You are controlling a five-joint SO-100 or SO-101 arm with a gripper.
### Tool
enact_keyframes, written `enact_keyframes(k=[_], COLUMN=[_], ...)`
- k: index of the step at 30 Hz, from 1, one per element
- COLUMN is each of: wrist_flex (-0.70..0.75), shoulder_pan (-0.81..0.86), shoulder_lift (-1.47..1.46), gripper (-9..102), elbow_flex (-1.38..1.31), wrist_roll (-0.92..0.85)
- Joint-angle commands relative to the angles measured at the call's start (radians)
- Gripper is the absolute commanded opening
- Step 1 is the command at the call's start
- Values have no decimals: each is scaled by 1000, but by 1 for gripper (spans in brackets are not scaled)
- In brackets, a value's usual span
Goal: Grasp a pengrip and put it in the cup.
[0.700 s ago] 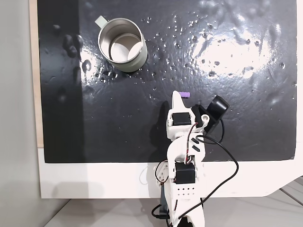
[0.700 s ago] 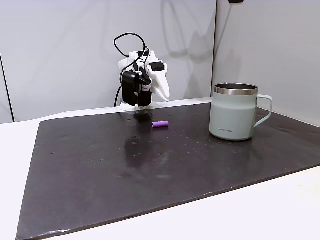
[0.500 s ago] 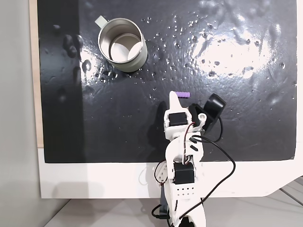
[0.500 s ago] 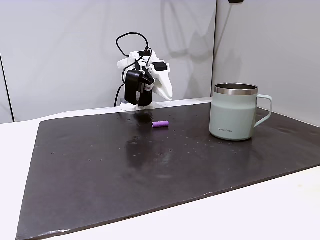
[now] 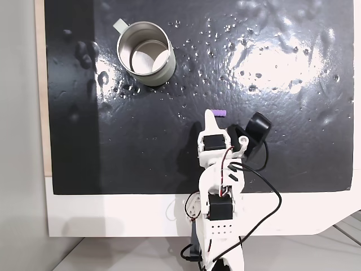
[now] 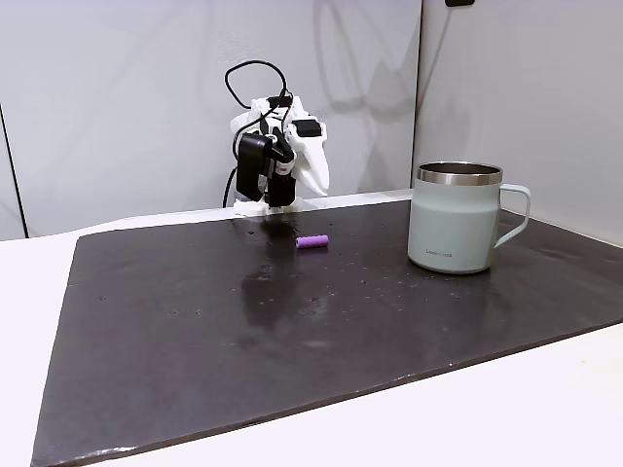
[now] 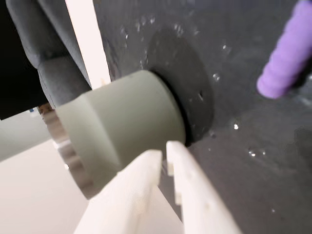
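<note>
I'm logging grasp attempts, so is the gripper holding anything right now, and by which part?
Nothing is held. In the wrist view the gripper fingers are nearly together with nothing between them, and the pengrip lies apart on the mat.

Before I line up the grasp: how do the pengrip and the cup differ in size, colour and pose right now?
Size: the pengrip is tiny; the cup is far larger.
Colour: the pengrip is purple; the cup is pale grey-green outside with a shiny steel inside.
Pose: the pengrip lies on its side; the cup stands upright, mouth open upward.
Shared: both rest on the dark mat, apart from each other, and neither is held by the end effector.
</note>
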Motion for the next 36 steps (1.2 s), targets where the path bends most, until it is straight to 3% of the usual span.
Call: enact_keyframes(k=[1,8,12,22,36], wrist_flex=[92,270,388,624,617], shoulder_pan=[-12,32,43,118,155], shoulder_lift=[-64,-486,-649,-1019,-1440], gripper=[0,0,9,19,20], elbow_flex=[-212,-673,-870,-1157,-1201], wrist_roll=[-14,29,44,133,120])
